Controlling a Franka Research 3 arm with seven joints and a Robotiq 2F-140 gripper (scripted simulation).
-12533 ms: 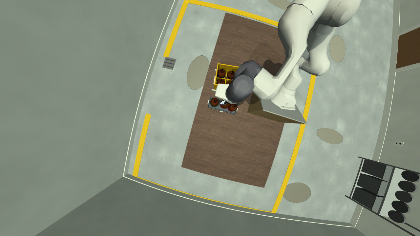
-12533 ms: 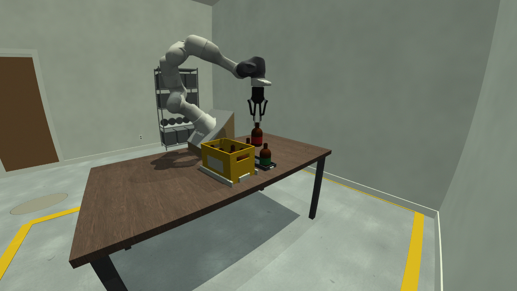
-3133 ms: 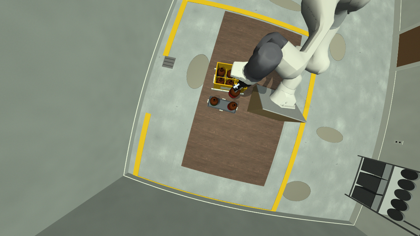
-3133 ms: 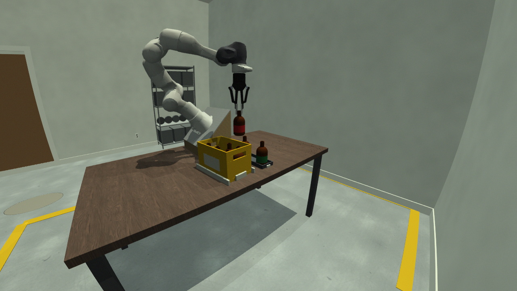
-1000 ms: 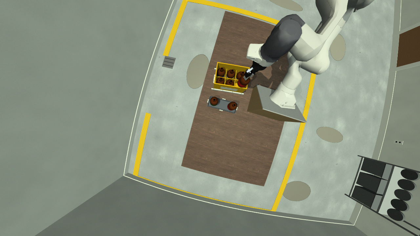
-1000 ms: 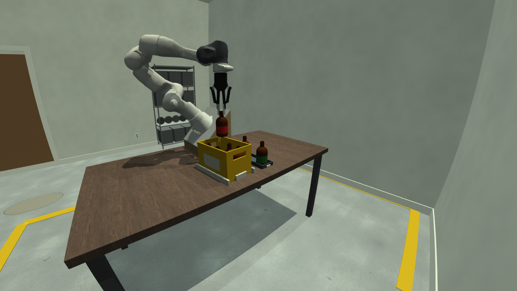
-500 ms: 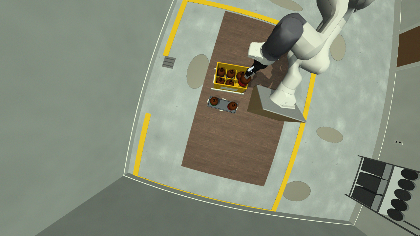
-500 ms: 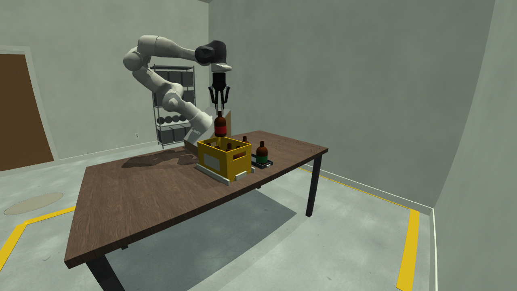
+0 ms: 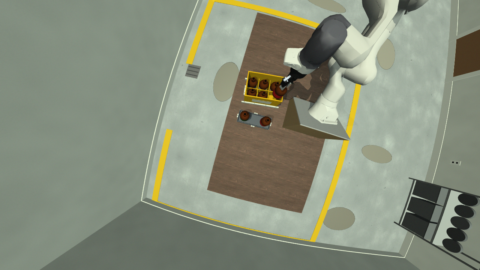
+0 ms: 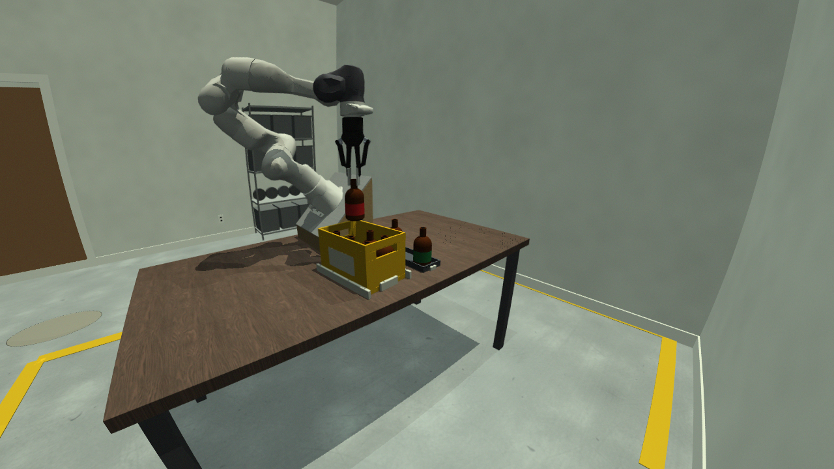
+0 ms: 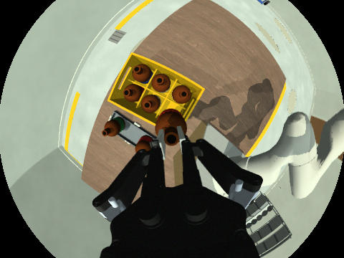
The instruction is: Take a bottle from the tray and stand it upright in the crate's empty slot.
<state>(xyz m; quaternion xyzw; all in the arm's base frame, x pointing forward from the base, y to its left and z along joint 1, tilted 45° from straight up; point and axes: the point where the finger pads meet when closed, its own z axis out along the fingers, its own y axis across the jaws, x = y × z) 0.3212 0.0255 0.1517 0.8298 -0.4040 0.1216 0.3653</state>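
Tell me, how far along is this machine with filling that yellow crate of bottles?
Done: a brown bottle with a red label has left the dark flat tray, where two bottles remain. In hand: the black two-finger gripper is shut on its neck, holding it upright above the yellow plastic crate, whose other five slots are filled. Left: lowering it into the empty corner slot and letting go.
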